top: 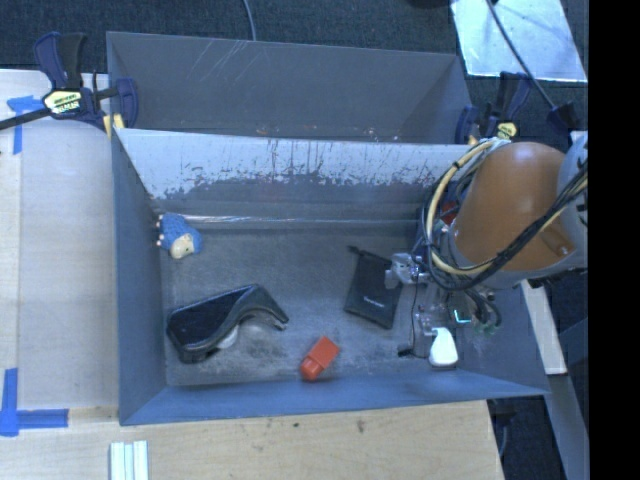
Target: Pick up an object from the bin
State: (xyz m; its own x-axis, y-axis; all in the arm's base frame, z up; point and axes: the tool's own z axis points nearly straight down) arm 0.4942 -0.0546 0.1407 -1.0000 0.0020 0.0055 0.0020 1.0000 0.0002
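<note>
My gripper (420, 320) hangs low at the bin's right end, under the arm's orange cover. Just left of it, a flat black rectangular thing (371, 288) lies tilted on the bin floor, close to or touching the gripper's side. A small white rounded thing (442, 349) sits right beside the gripper's lower end; I cannot tell whether it is held or lies on the floor. A small red block (319, 358) rests near the front wall, left of the gripper.
A black curved handle-like thing (216, 320) lies at the front left. A little blue and cream toy (179, 237) sits in the back left corner. Bare floor stretches between them and the back wall.
</note>
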